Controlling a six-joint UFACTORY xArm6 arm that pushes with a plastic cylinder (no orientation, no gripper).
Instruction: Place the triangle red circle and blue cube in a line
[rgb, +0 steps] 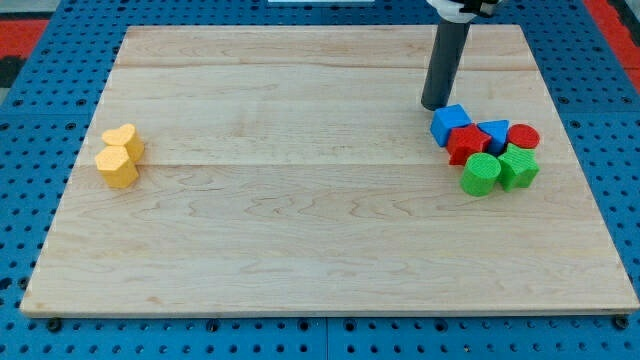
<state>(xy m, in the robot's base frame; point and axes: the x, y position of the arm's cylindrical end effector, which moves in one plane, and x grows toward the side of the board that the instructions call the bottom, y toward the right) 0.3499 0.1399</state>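
My tip (435, 106) rests on the board at the view's upper right, touching or just above-left of the blue cube (450, 123). Right of the cube sit a red star-shaped block (466, 143), a blue triangle (494, 133) and a red circle (523, 137), packed in a tight cluster. The triangle lies between the red star block and the red circle. The dark rod rises from the tip to the view's top edge.
A green circle (480, 174) and a green block (517, 167) sit just below the cluster. A yellow heart (123, 140) and a yellow hexagon (117, 167) sit together at the view's left. The wooden board (300, 200) lies on a blue pegboard.
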